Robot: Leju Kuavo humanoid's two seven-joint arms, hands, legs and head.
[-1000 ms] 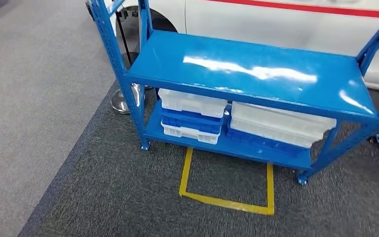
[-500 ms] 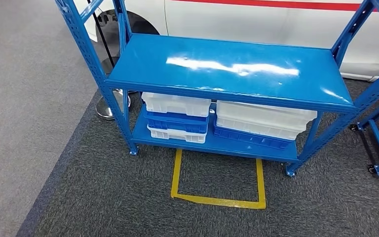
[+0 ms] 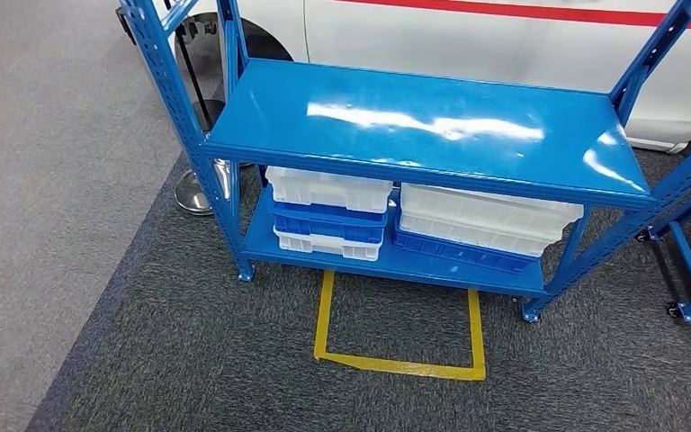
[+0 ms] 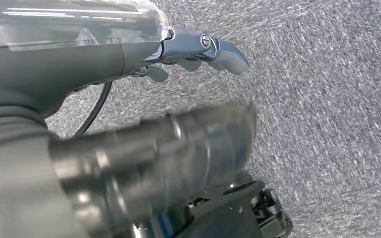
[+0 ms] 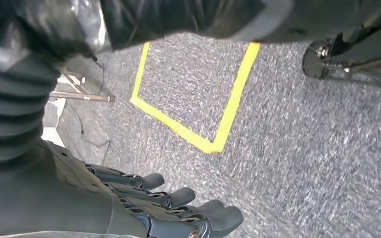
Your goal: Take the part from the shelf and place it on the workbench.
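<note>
A white vehicle (image 3: 504,36) stands behind the blue shelf (image 3: 414,117), whose top board is bare. On its lower board sit stacked white and blue bins (image 3: 328,211); no part can be made out. Yellow tape (image 3: 396,364) marks the carpet. The left hand (image 4: 198,49) and right hand (image 5: 178,208) hang above the carpet, fingers loosely extended, holding nothing.

One blue steel shelf rack (image 3: 432,121) carries, on its lower shelf, two stacks of plastic bins: three at the left end, white (image 3: 328,187), blue (image 3: 326,220), white (image 3: 327,245), and three at the right, two white (image 3: 486,218) over one blue (image 3: 463,253).
</note>
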